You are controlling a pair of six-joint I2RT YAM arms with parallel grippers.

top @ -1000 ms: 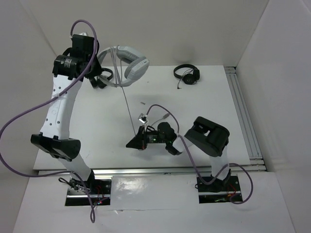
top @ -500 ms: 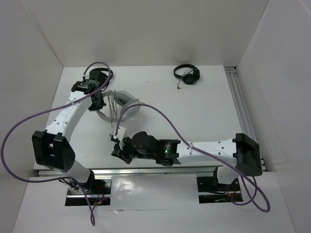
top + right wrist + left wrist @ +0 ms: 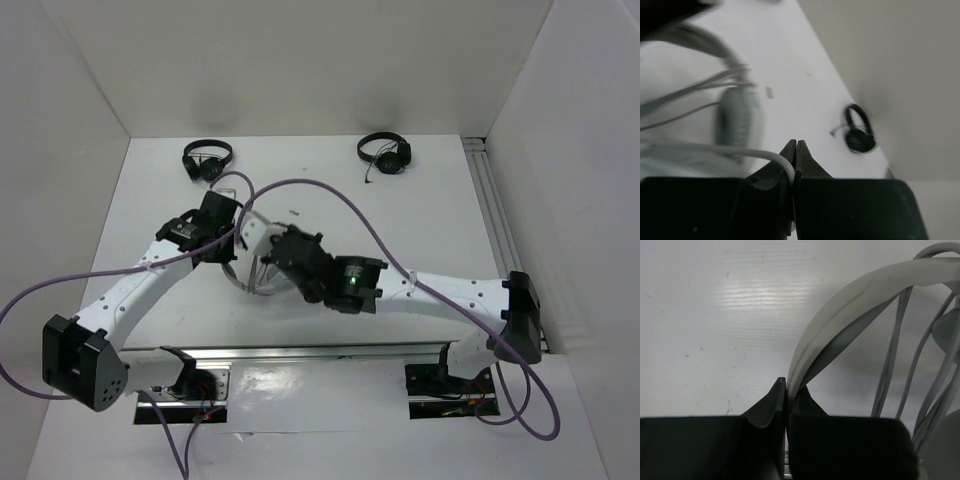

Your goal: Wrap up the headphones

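The white and light-grey headphones (image 3: 247, 283) lie at the table's middle left, mostly hidden under both wrists. My left gripper (image 3: 789, 385) is shut on the thin edge of their wide headband (image 3: 850, 305). Several strands of the pale cable (image 3: 895, 355) run across to the right of it. My right gripper (image 3: 796, 145) is shut on the cable (image 3: 765, 155), which bends out to the left of its jaws toward a blurred oval earcup (image 3: 737, 115). In the top view the left gripper (image 3: 230, 243) and right gripper (image 3: 263, 247) sit close together over the headphones.
Two small black headphones rest along the back: one at back left (image 3: 208, 160), one at back centre-right (image 3: 385, 152), the latter also in the right wrist view (image 3: 857, 132). A metal rail (image 3: 505, 240) lines the right edge. Purple arm cables arch over the middle.
The left arm brought the headphones down from high at the back left to the table's middle. The right gripper swung with the cable from the front to beside them.
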